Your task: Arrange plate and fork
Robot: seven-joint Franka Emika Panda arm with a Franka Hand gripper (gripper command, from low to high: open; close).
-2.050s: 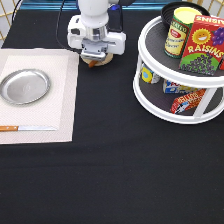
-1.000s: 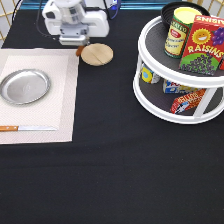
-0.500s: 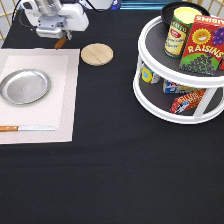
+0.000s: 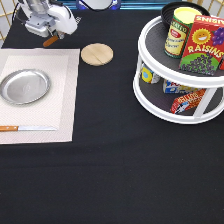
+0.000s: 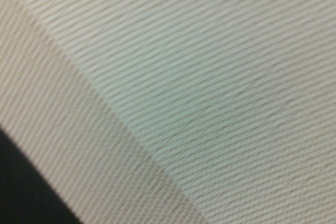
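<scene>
Hovering at the exterior view's top left, above the far edge of the placemat [image 4: 35, 100], the gripper [image 4: 50, 36] is closed on the fork [image 4: 51, 39], whose brown-orange handle pokes out below it. The plate [image 4: 25, 86] lies on the placemat's left part, with a knife [image 4: 26, 128] along the mat's near edge. A wooden disc [image 4: 97, 54] sits on the black desk [image 4: 115, 175] just beside the mat, and a two-tier rack [image 4: 182, 87] of groceries stands at the right. The wrist view shows woven mat fabric [image 5: 210, 100] and a patch of the black desk.

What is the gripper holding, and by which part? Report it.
The gripper, at the exterior view's top left, holds the fork; its brown wooden handle sticks out below it, the tines peek out behind it at the right, but the exact grip spot cannot be told.
</scene>
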